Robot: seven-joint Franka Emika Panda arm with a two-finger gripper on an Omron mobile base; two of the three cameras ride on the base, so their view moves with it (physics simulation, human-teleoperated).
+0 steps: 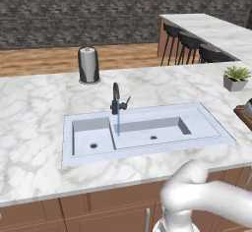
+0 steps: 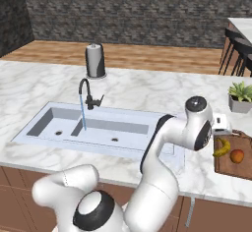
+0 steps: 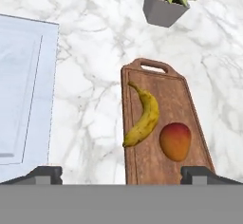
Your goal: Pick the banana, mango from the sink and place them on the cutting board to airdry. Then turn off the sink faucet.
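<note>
End effector [image 3: 121, 174] is seen wide open and empty above the cutting board [image 3: 163, 163], banana [image 3: 144, 116] and mango [image 3: 175, 141] lying on it, marble table [image 3: 90, 99] beneath.

A dark stone wall [image 1: 74, 10] closes the far side of the room, above a wood floor [image 1: 44, 59]. The near counter [image 1: 29, 108] is white marble over brown cabinets [image 1: 88, 209]. At far right, black stools [image 1: 184, 42] line a second marble counter [image 1: 211, 29].
</note>
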